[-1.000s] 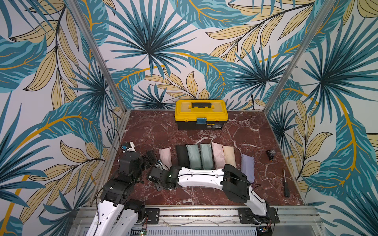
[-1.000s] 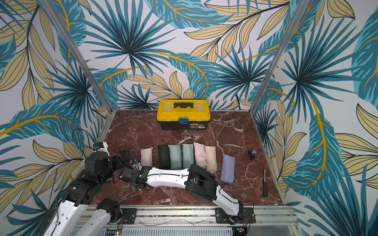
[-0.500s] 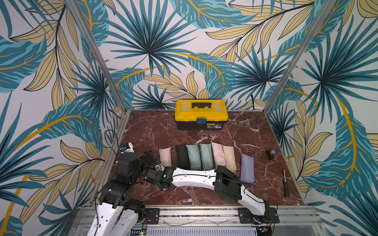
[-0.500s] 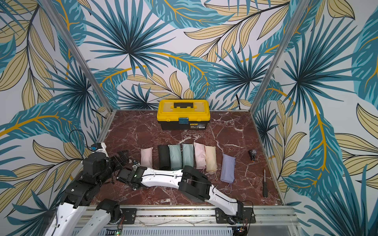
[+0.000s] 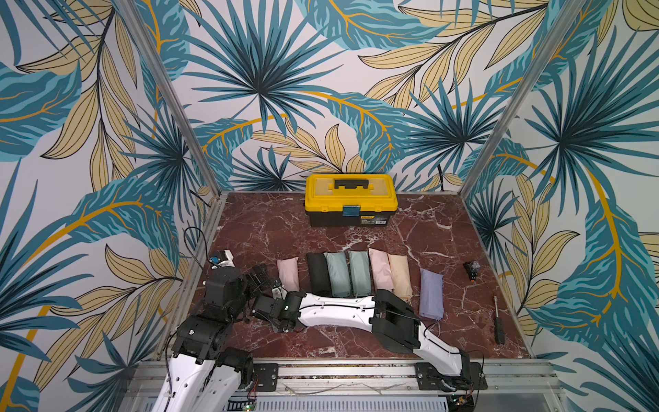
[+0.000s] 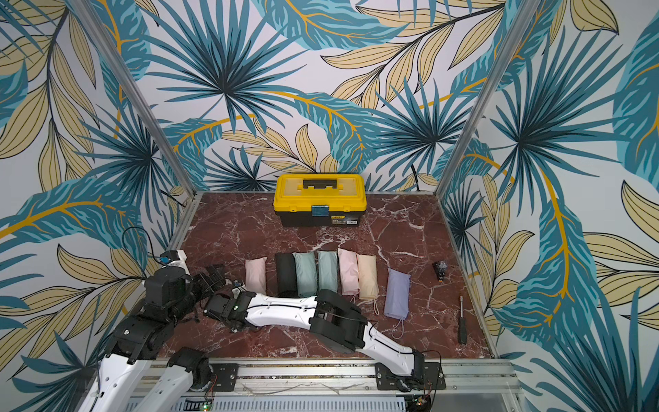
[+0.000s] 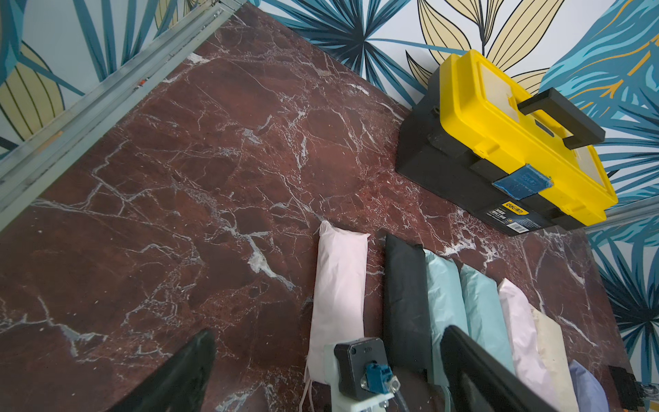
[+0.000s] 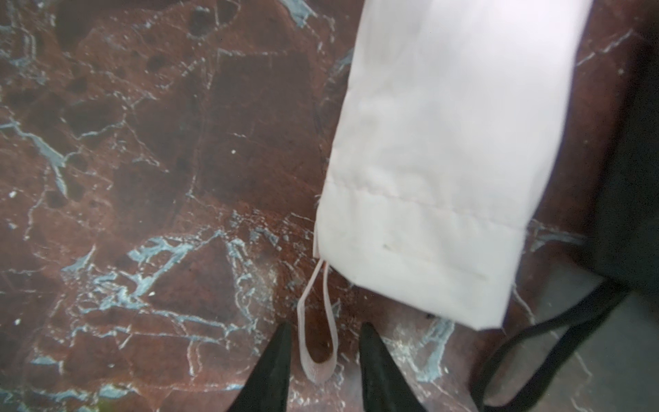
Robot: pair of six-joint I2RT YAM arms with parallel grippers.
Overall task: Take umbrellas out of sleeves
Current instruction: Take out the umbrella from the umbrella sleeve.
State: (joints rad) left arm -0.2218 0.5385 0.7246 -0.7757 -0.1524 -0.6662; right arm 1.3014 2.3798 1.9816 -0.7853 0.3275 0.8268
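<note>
Grasp step: pink loop (image 8: pixel 317 374) lies between right gripper's (image 8: pixel 326 331) parted jaws, unclamped; left gripper (image 7: pixel 328 331) gapes idle. Next, likely: clamp loop, draw umbrella from pink sleeve (image 8: pixel 438 142).

the right gripper (image 6: pixel 230 312) hangs low over the marble table (image 6: pixel 228 232), fingertips tucked under its wrist so i can't see how wide they stand. just beyond it lies a pink sleeve (image 6: pixel 255 274); off to its right run a black sleeve (image 6: pixel 286 273), two mint sleeves (image 6: pixel 305 273), a second pink sleeve (image 6: pixel 347 271), a beige sleeve (image 6: pixel 367 276) and, slightly apart, a lilac sleeve (image 6: pixel 397 292). the left gripper (image 6: pixel 212 277) hovers close on its left. far beyond sits a yellow toolbox (image 6: pixel 320 205); well to the gripper's right, a screwdriver (image 6: pixel 462 319)
</note>
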